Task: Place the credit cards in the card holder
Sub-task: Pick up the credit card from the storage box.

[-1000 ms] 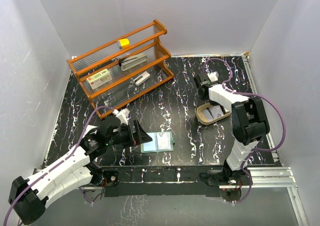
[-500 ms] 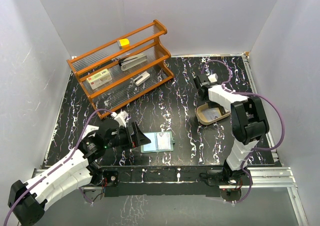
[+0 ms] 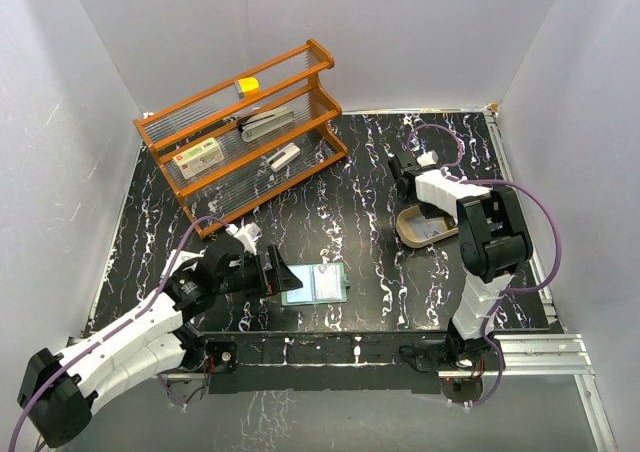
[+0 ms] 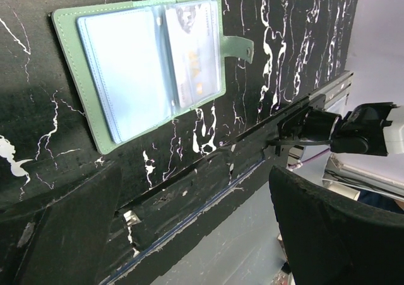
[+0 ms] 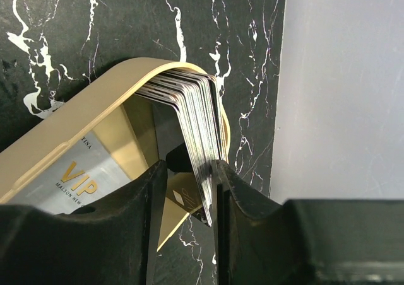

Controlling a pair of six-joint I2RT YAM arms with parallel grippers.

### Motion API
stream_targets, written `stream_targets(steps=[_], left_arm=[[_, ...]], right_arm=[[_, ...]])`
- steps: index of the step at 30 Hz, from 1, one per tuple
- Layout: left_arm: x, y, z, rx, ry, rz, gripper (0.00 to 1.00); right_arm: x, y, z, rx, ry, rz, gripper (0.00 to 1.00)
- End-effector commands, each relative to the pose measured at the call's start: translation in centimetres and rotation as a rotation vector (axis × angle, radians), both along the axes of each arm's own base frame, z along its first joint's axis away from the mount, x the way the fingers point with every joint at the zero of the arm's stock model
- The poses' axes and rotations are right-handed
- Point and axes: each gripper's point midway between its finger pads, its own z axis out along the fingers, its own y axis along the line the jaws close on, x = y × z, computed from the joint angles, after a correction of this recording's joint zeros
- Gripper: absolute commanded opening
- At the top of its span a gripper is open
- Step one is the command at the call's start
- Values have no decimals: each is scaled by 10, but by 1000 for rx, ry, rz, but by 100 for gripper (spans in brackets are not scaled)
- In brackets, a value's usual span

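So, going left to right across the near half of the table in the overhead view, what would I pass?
left gripper → card holder, lying open → tan tray

The left arm [image 3: 140, 327] eased slightly back from the card holder [image 3: 315, 284]; the right arm [image 3: 490, 237] swung slightly left.

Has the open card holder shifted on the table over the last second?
No. The card holder lies open in the same spot, no nearer the near edge of the table or the orange rack than before.
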Motion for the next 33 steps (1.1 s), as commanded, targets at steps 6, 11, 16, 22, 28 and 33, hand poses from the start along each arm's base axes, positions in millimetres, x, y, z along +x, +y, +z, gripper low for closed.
stream_targets(steps=[6, 11, 16, 22, 28, 33], left_arm=[[7, -13, 14, -27, -32, -50, 99], [5, -13, 13, -29, -31, -51, 99], [4, -11, 11, -24, -27, -52, 99], [5, -12, 12, -26, -31, -51, 99], [5, -12, 14, -29, -41, -54, 99], [5, -12, 13, -30, -38, -52, 99]], right_arm=[[17, -3, 20, -17, -88, -44, 29], [16, -2, 19, -12, -88, -49, 29], [15, -1, 17, -4, -86, -45, 26], [16, -3, 17, -19, -79, -44, 22], [18, -3, 29, -24, -96, -48, 21], [19, -3, 33, -15, -107, -47, 20]])
